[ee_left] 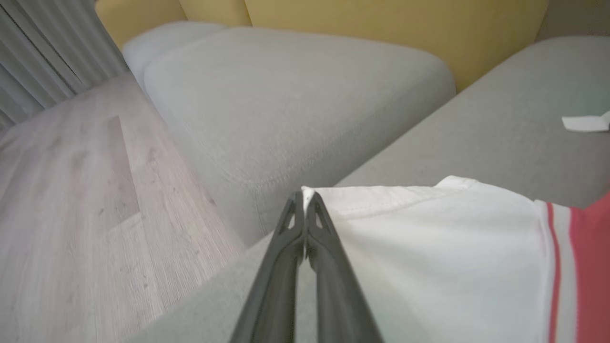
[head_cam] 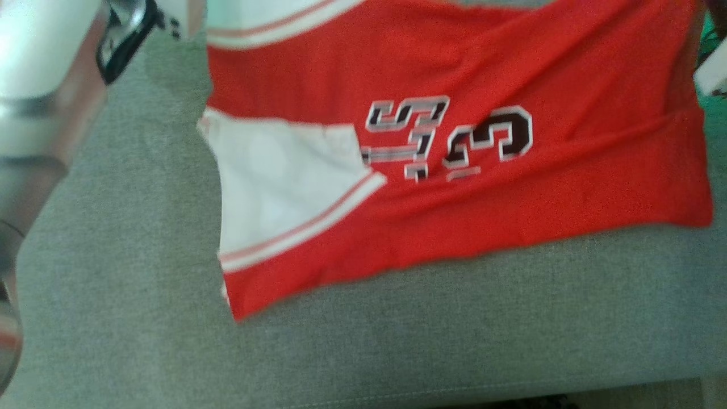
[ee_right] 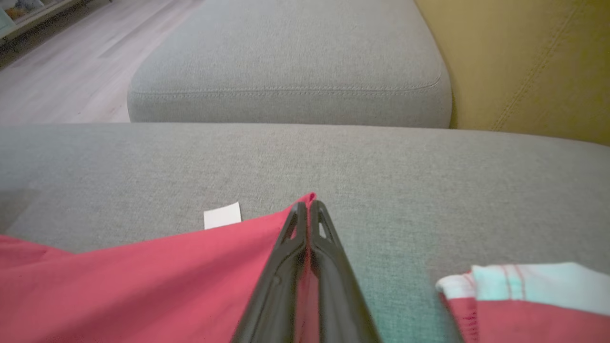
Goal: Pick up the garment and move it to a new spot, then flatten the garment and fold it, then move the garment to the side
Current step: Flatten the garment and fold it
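Note:
The garment (head_cam: 511, 187) is a red jersey with white sleeves and black-and-white lettering, spread on a grey sofa cushion (head_cam: 397, 341). In the left wrist view my left gripper (ee_left: 305, 193) is shut on the hem of a white sleeve (ee_left: 452, 238), its fingertips pinching the cloth's corner. My right gripper (ee_right: 309, 204) is shut on a red corner of the garment (ee_right: 143, 281), which is held up off the cushion. A separate red-and-white cloth (ee_right: 538, 281) shows at the lower right of the right wrist view. My pale left forearm (head_cam: 45, 85) fills the head view's upper left.
A small white label (ee_right: 222, 215) lies on the cushion beside the red cloth. A second grey cushion (ee_left: 295, 95) adjoins this one, with a yellow backrest (ee_right: 524, 62) behind. Wooden floor (ee_left: 71, 214) runs beyond the sofa's edge.

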Controlling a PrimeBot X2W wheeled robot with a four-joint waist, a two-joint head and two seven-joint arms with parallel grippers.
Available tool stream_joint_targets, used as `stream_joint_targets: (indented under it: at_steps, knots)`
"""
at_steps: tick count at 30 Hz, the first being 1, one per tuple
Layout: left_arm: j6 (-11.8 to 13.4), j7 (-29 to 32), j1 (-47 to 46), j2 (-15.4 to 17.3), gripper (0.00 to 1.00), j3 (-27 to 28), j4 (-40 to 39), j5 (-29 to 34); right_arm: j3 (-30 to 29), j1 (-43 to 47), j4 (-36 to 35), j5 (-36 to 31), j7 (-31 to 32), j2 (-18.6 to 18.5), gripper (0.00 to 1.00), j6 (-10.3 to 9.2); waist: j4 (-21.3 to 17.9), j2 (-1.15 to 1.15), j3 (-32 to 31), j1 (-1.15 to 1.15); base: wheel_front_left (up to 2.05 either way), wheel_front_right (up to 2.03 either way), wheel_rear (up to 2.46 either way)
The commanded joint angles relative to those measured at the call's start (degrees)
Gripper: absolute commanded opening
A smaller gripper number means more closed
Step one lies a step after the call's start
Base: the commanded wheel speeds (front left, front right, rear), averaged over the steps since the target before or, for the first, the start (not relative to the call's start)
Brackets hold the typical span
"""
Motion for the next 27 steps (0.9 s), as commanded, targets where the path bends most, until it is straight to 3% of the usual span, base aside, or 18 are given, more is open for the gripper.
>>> stream_joint_targets:
  at_steps: [1, 9, 15, 20, 27]
  knots:
    - [0.8, -2.2, -4.4, 2.1, 0.00, 2.8, -0.8, 0.5, -0.8, 0.4, -0.9, 0.9, -1.2, -2.4, 0.00, 0.37, 0.4, 0.00, -0.4, 0.00, 0.00, 0.00, 0.00]
    - [0.4, -10.1, -0.9, 2.6, 0.00, 3.6, -5.3, -0.6, -3.2, 8.1, -4.7, 1.6, -6.8, -5.7, 0.00, 0.37, 2.6, 0.00, -4.0, 0.00, 0.00, 0.00, 0.00]
    - [1.7, -11.8, 8.1, 7.0, 0.00, 3.1, -14.8, -2.3, -6.9, 18.5, -8.7, 1.2, -9.6, -8.1, 0.00, 0.37, 4.8, 0.00, -7.3, 0.00, 0.00, 0.00, 0.00]
    - [5.8, -9.7, 17.3, 13.1, 0.00, 0.9, -26.8, -2.6, -10.7, 25.9, -11.0, 0.6, -10.3, -7.9, 0.00, 0.37, 5.4, 0.00, -9.1, 0.00, 0.00, 0.00, 0.00]
    - [15.5, -6.4, 29.9, 22.6, 0.00, -2.0, -44.8, -2.6, -15.7, 34.4, -13.5, -1.9, -8.0, -5.1, 0.00, 0.37, 5.2, 0.00, -9.8, 0.00, 0.00, 0.00, 0.00]
